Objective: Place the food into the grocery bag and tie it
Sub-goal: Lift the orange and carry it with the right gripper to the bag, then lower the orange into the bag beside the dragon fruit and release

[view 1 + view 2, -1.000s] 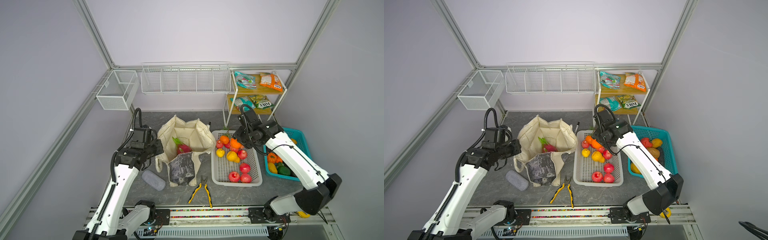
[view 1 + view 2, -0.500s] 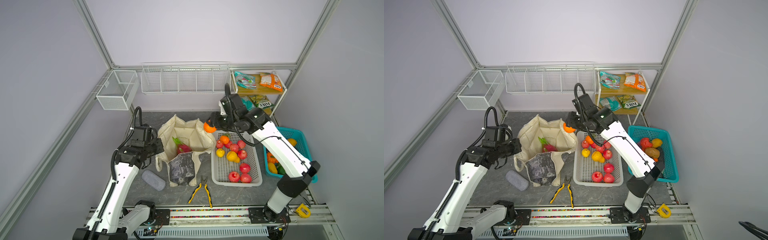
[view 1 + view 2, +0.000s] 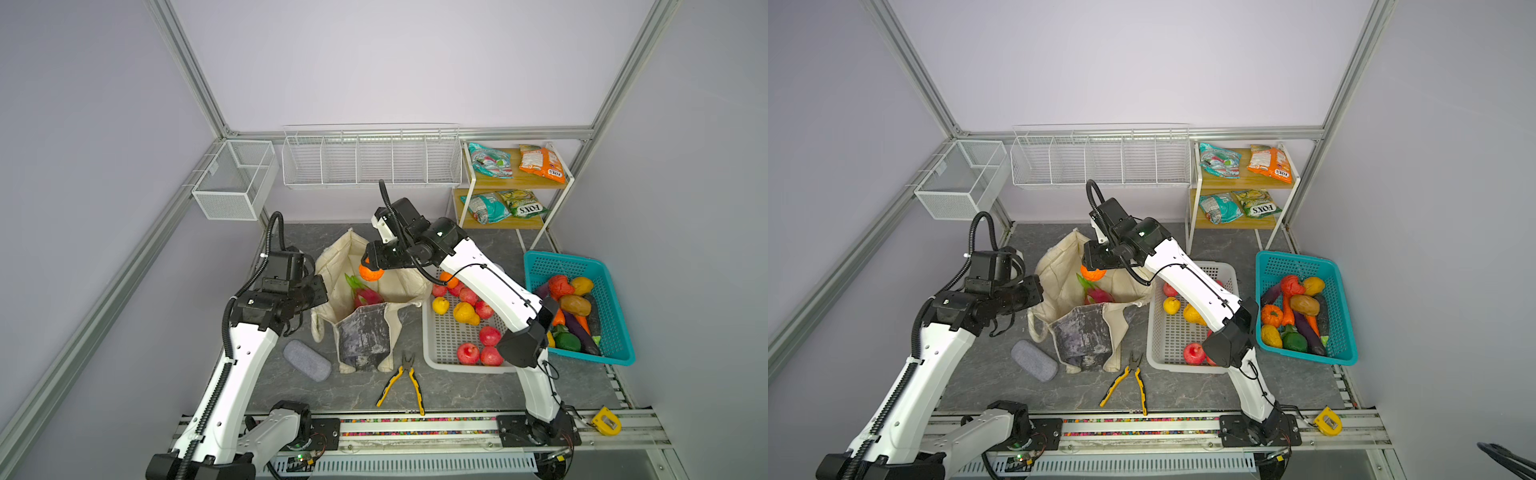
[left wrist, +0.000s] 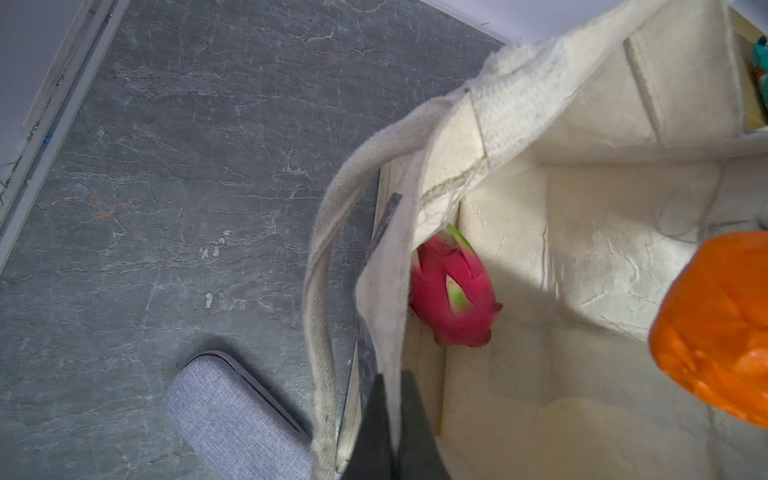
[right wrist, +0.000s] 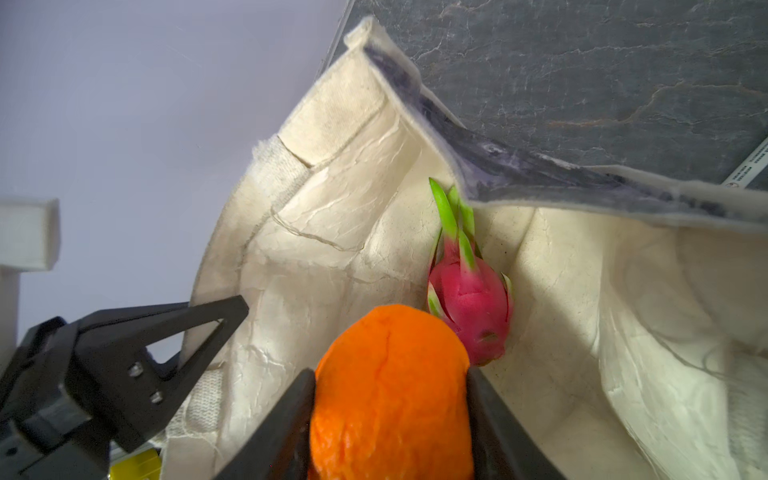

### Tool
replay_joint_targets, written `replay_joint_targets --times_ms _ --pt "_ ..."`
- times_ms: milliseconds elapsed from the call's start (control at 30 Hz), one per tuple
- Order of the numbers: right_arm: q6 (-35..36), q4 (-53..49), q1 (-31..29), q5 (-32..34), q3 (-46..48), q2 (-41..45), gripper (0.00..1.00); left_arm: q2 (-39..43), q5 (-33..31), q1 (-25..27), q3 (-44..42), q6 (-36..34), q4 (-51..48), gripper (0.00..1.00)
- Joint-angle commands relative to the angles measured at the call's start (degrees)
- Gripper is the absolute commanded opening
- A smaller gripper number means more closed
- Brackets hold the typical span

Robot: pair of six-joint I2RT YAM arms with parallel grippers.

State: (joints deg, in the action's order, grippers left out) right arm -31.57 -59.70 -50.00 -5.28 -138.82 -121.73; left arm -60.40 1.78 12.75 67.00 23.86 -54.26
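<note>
Right claw pinches an orange just above the bag mouth. Left claw is pressed together on the bag rim. Advice: lower the orange inside the bag beside the dragon fruit, then release low; rim held taut.

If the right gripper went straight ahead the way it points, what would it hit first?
Probably the dragon fruit lying in the grocery bag, just beyond the held orange; depth is unclear.
</note>
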Motion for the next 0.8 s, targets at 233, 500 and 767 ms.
replay_joint_targets --times_ms 233,500,767 --pt "6.79 -2.69 -1.5 -1.63 -1.27 -5.18 0.53 -1.34 0.9 -0.19 3.18 -0.38 1.26 0.0" --pt "11.99 -5.81 -2.4 -2.02 -1.2 -8.96 0.54 -2.21 1.38 -0.18 3.35 -0.43 1.57 0.0" --pt "15.53 -8.81 -3.82 -3.16 0.52 -11.82 0.54 -2.92 1.56 -0.1 3.45 -0.54 1.97 0.0"
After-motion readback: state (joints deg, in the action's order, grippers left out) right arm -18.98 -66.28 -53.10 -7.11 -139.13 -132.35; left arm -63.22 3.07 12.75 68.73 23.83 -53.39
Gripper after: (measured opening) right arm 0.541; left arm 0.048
